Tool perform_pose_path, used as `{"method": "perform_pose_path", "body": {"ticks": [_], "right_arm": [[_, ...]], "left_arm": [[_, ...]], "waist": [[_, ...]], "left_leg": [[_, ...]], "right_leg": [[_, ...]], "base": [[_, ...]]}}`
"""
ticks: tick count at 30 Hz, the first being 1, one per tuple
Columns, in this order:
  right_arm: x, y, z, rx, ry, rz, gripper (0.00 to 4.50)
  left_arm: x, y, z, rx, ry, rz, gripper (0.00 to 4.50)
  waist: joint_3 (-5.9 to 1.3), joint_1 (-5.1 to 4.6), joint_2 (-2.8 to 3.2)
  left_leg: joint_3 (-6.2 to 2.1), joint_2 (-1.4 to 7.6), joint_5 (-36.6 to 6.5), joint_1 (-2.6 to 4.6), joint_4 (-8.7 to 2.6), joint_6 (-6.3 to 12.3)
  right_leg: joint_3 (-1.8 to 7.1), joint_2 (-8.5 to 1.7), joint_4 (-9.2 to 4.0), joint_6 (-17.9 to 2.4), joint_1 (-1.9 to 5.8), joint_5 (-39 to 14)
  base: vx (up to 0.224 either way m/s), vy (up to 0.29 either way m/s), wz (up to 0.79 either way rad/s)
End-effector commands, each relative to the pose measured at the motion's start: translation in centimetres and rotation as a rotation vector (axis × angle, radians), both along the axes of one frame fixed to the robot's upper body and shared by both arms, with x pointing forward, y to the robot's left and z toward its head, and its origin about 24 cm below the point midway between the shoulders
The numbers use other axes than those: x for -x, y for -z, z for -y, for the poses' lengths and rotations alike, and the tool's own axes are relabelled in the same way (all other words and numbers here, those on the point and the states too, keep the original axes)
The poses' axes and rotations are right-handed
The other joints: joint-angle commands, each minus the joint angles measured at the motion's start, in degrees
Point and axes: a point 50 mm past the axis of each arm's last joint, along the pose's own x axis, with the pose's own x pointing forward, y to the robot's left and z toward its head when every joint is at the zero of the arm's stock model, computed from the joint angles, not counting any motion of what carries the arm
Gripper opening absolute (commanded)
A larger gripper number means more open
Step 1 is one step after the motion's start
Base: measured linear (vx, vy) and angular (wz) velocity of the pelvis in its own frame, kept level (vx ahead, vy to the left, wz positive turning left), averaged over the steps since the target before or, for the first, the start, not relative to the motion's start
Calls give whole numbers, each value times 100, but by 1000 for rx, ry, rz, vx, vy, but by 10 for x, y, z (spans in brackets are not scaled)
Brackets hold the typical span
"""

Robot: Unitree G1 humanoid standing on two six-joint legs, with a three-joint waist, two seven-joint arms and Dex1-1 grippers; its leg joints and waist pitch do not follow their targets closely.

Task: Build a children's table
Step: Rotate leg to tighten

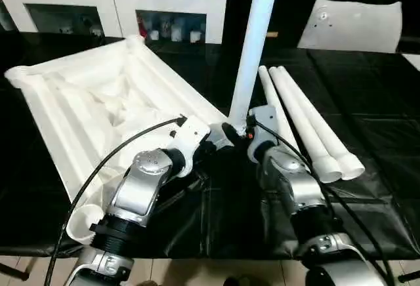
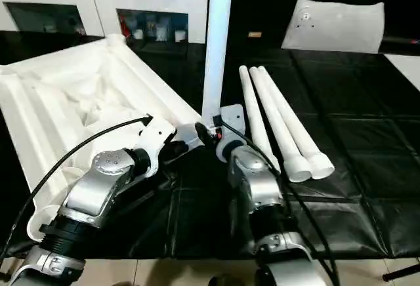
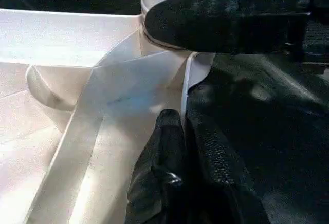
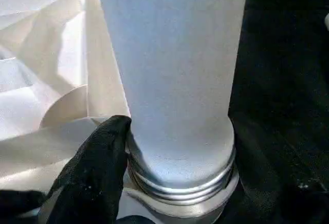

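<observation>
Both silver forearms reach away from me, meeting at the right corner of the upturned tabletop [image 1: 85, 102] on the black table [image 1: 367, 135]. My left gripper [image 3: 187, 131] has its fingers pressed together, touching the tabletop's edge. My right gripper [image 1: 235, 132] is clamped around the base of the upright leg [image 1: 252, 43], which stands in the corner socket [image 4: 180, 203]. Three more legs [image 1: 308, 125] lie side by side just right of it.

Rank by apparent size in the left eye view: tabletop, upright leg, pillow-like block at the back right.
1. tabletop, clearly largest.
2. upright leg, long but cut off by the picture's top edge.
3. block. It lies farther from the camera, so its rank against the leg is unsure.
</observation>
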Motion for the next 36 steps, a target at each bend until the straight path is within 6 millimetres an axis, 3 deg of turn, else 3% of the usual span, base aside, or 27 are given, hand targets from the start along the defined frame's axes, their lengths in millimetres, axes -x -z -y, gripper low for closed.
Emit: {"method": "perform_pose_path", "body": {"ticks": [1,3,4,7,10,13,14,16,22,26,28,30,31,34,35,36], "right_arm": [[13,10,-34,-44,-117,-52,272],[12,10,-28,-50,-86,-45,328],[12,10,-27,-45,-77,-44,342],[12,9,-16,-33,-50,-17,363],[13,4,5,-14,14,23,391],[17,-3,17,-22,19,67,429],[19,-5,21,-10,22,79,433],[23,-9,26,0,23,102,446],[39,-22,38,-15,40,133,450],[48,-24,37,22,-14,140,450],[52,-23,35,29,-45,125,450],[61,-16,26,95,-170,79,450],[62,-14,25,104,-185,72,450],[68,-6,19,147,-246,12,450],[68,-5,18,150,-248,9,450],[68,-2,16,168,-254,-7,450]], "left_arm": [[-3,-19,21,48,44,103,0],[-4,-19,19,31,60,117,0],[-5,-19,18,26,59,120,0],[-8,-18,15,0,70,138,0],[-13,-17,10,-22,63,149,0],[-18,-16,5,-29,28,166,0],[-19,-17,4,-20,24,169,0],[-19,-17,3,9,20,165,55],[-15,-30,-3,150,8,209,93],[-13,-39,-18,246,-41,208,93],[-13,-42,-29,239,-67,208,93],[-13,-48,-68,102,-180,230,93],[-13,-49,-74,84,-197,234,78],[-9,-61,-119,-61,-320,260,59],[-9,-62,-122,-71,-328,261,56],[-5,-66,-143,-177,-377,267,49]], "waist": [[-418,23,7],[-398,23,8],[-389,18,22],[-374,26,26],[-405,41,15],[-406,45,2],[-399,46,4],[-393,58,-8],[-375,84,-12],[-374,99,-25],[-375,91,-15],[-372,83,4],[-363,55,22],[-359,60,46],[-361,62,55],[-354,55,32]], "left_leg": [[-14,164,280,-21,-288,868],[-7,174,57,-13,-299,862],[-8,182,-157,2,-310,748],[-15,180,-396,14,-332,581],[-18,174,-389,21,-327,456],[-23,168,-324,-4,-327,494],[-23,164,-363,-9,-330,501],[-17,162,-484,-4,-326,454],[-20,175,-560,6,-341,424],[-19,168,-623,-14,-337,363],[-26,159,-632,-15,-340,362],[-40,163,-623,-24,-346,346],[-33,153,-676,-16,-346,324],[-44,171,-710,14,-353,250],[-50,183,-722,29,-361,219],[-43,176,-726,22,-363,213]], "right_leg": [[298,-403,-253,-1465,417,420],[297,-417,-294,-1449,413,97],[296,-411,-330,-1382,407,-241],[301,-412,-372,-1252,404,-592],[313,-407,-360,-1133,416,-561],[314,-405,-343,-1145,432,-374],[309,-402,-359,-1130,430,-468],[312,-409,-393,-1041,425,-775],[314,-393,-407,-1000,393,-857],[309,-393,-416,-914,403,-1048],[303,-381,-417,-859,396,-1099],[296,-364,-403,-812,406,-1079],[297,-360,-424,-776,388,-1155],[297,-358,-420,-815,368,-1221],[297,-355,-403,-843,359,-1193],[298,-348,-408,-850,357,-1179]], "base": [[0,0,0],[0,0,0],[0,0,0],[0,0,0],[0,0,0],[0,0,0],[0,0,0],[0,0,0],[0,0,0],[0,0,0],[0,0,0],[0,0,0],[0,0,0],[0,0,0],[0,0,0],[0,0,0]]}}
